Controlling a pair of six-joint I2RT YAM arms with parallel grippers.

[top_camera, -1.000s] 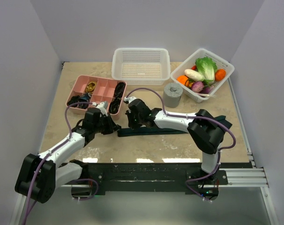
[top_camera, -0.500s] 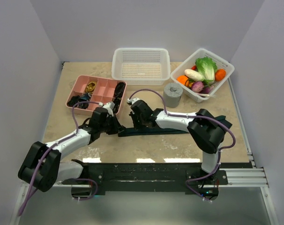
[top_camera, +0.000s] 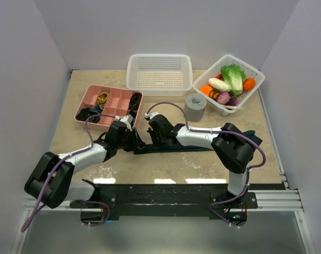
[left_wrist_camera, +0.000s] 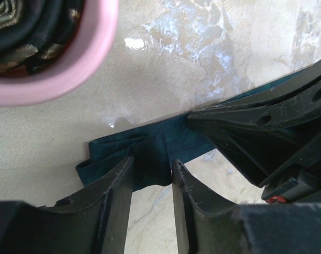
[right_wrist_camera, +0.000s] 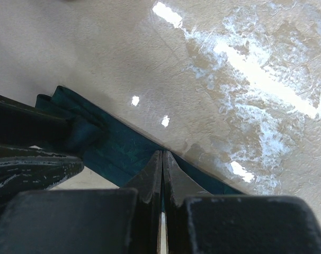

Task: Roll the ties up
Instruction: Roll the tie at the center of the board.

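Note:
The dark teal tie point(top_camera: 192, 147) lies flat across the table's middle, its narrow end to the left and its wide end partly hidden under the right arm. My left gripper point(top_camera: 131, 142) is at the narrow end. In the left wrist view its fingertips point(left_wrist_camera: 152, 164) are apart on either side of a bunched fold of the tie point(left_wrist_camera: 171, 140). My right gripper point(top_camera: 156, 138) is just to the right of it. In the right wrist view its fingers point(right_wrist_camera: 162, 153) are closed together with their tips on the tie point(right_wrist_camera: 118, 151), a thin strip of fabric between them.
A pink divided tray point(top_camera: 94, 92) with cords stands behind the left gripper, and its rim point(left_wrist_camera: 86, 58) is close in the left wrist view. A white basket point(top_camera: 159, 74), a grey cylinder point(top_camera: 195, 107) and a vegetable basket point(top_camera: 256, 87) stand at the back.
My left gripper has moved right to the tie's narrow end and is opening there. My right gripper has shifted slightly right along the tie.

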